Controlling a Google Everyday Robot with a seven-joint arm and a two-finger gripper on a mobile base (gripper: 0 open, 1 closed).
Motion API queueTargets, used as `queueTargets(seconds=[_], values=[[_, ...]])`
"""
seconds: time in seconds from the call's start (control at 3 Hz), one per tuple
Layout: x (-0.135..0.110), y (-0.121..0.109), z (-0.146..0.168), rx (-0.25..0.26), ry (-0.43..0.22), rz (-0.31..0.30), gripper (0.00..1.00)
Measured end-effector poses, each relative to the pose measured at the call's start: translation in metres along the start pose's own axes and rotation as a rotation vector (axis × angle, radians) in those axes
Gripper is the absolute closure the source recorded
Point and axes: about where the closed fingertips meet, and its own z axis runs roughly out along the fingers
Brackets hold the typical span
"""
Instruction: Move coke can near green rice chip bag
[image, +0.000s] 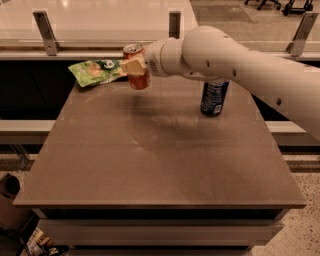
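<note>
The red-orange coke can with a silver top is held tilted in my gripper, above the far part of the brown table. My gripper is shut on the can, its pale fingers around the can's upper half. The green rice chip bag lies flat at the table's far left corner, just left of the can. My white arm reaches in from the right.
A dark blue can stands upright on the table at the right, partly behind my arm. A glass rail with metal posts runs behind the table. The table's edges drop off to the floor at the left, right and front.
</note>
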Motion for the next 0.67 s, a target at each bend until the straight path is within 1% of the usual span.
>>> queueTargets(seconds=[0.67], values=[[0.007, 0.02, 0.041, -0.048, -0.071, 0.057, 1.0]])
